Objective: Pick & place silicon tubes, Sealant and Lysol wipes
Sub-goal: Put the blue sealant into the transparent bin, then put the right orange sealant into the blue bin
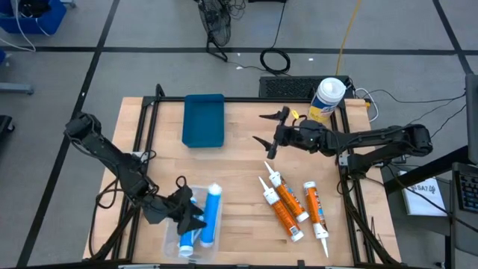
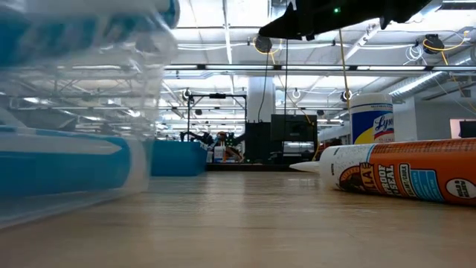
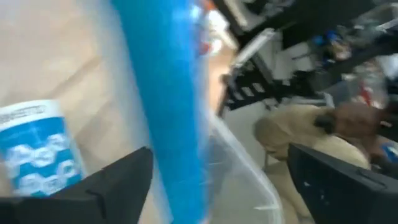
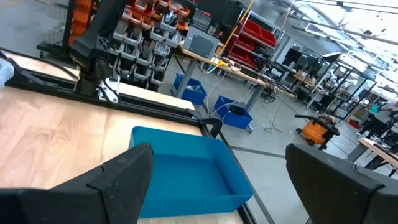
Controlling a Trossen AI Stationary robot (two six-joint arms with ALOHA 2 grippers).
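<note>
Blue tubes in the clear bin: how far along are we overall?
Two blue tubes lie in the clear bin, where the left end effector stands open. The right end effector hovers open and empty. Three orange tubes and the Lysol wipes remain unmoved.

Bright overhead ceiling lights; left wrist view motion-blurred.

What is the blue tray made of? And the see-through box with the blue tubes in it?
The blue tray looks like matte plastic, with smooth molded walls. The see-through box seems to be glossy clear plastic; the blue tubes show through it.
</note>
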